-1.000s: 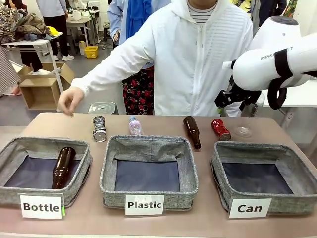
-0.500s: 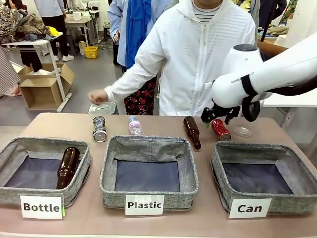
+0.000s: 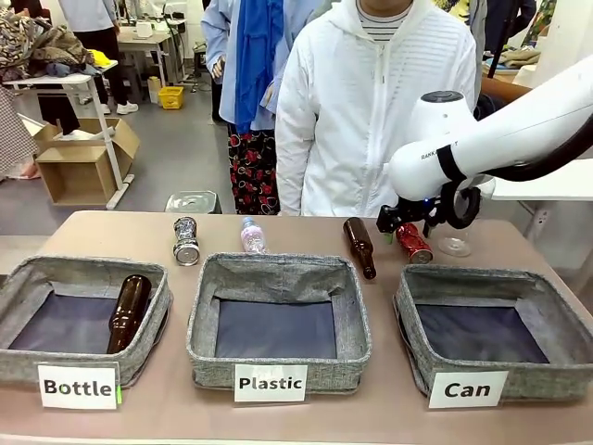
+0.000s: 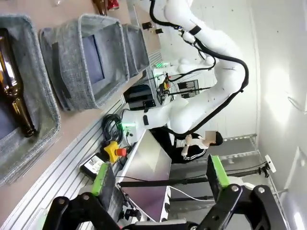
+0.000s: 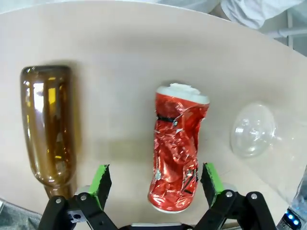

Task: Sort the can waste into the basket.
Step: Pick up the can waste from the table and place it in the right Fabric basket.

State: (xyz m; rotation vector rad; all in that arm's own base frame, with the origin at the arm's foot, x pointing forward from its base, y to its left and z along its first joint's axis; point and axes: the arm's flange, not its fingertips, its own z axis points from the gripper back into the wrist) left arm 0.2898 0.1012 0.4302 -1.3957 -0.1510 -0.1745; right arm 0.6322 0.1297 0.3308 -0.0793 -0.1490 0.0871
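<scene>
- Front view: the right gripper (image 3: 408, 221) has swung down from high above the basket (image 3: 491, 283) labelled "Can" and now hangs low over the red can (image 3: 413, 243), which lies on the table just beyond the basket's far-left corner
- Right wrist view: its fingers stand apart, one green pad on each side of the red can, with nothing pinched yet, so I judge the approach nearly done and the closing squeeze next
- A brown bottle (image 5: 48, 124) lies just beside the red can, on the side away from the basket; one pad comes down close to it and could nudge it
- Across the table from the basket, the person's outstretched arm has drawn back, so no hand is over the table
- The silver can (image 3: 186, 240) has not moved and lies well to the left of the basket, just beyond the middle basket's far-left corner
- Neither can is in the basket, so the whole sorting is still to do
- Left wrist view: the left gripper (image 4: 158, 179) is spread apart and holds nothing, well away from the basket
</scene>
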